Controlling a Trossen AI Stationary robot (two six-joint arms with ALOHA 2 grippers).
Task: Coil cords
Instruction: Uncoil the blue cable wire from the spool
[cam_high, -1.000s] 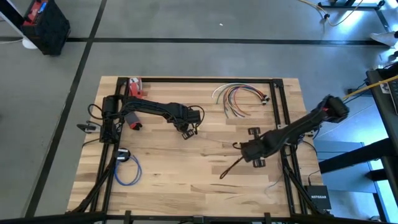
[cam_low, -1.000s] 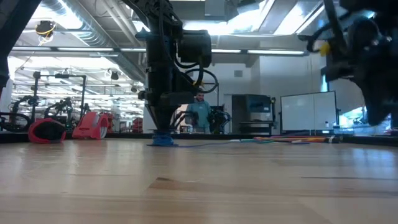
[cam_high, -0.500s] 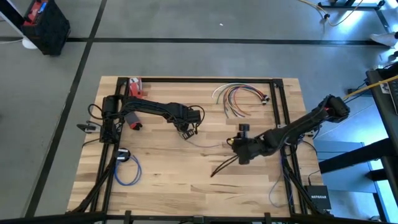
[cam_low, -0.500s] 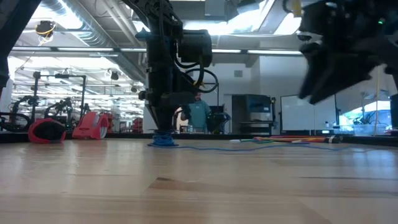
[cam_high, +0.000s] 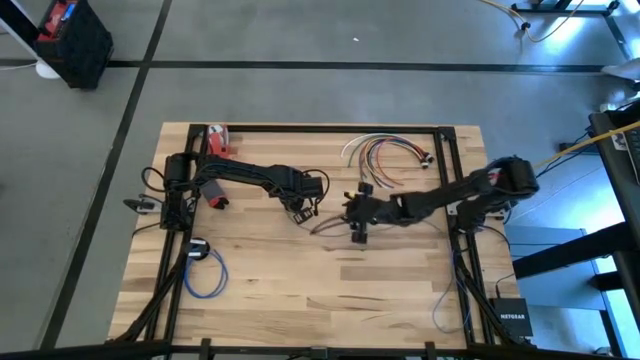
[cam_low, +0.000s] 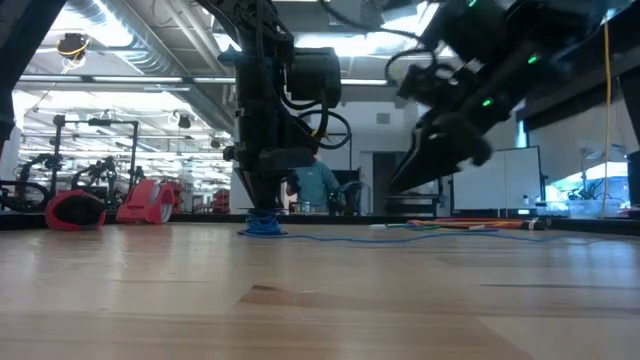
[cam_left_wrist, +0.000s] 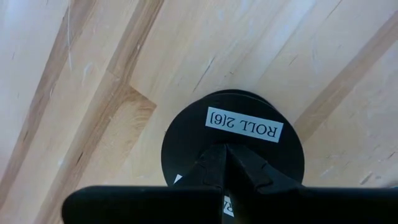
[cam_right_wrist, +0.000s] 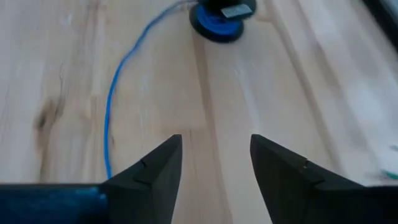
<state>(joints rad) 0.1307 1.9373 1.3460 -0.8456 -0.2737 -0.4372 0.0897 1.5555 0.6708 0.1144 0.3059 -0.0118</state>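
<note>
High view: the left end effector (cam_high: 301, 208) is planted on the pale wooden plank desk (cam_high: 300, 300), and this contact point is the reference for all positions below. The right end effector (cam_high: 357, 214) hovers just beside it, on the side away from the left arm's base. A fanned bundle of thin red, orange and white cords (cam_high: 383, 156) lies beyond the right end effector, near the desk's far edge. A separate loose blue wire coil (cam_high: 205, 273) lies well apart, toward the near corner on the left arm's side. Low view: a flat blue wound coil (cam_low: 262, 226) sits directly under the left end effector, and a thin blue cord (cam_low: 400, 238) trails from it along the desk. Left wrist view: a black round labelled disc (cam_left_wrist: 233, 143) lies flat beneath the fingers, which are clenched together with their tips at its centre. Right wrist view: the right fingers (cam_right_wrist: 155, 171) are released and spread, with nothing between them; the free blue cord runs from the pinned coil toward them. Handling, as a judgement: the cord is light, limp and slightly springy, so it will likely unwind if slack. Take hold of the free run close to the pinned coil. No container shows; the holder under the left fingers is the disc, with blue cord wound beneath it.
</note>
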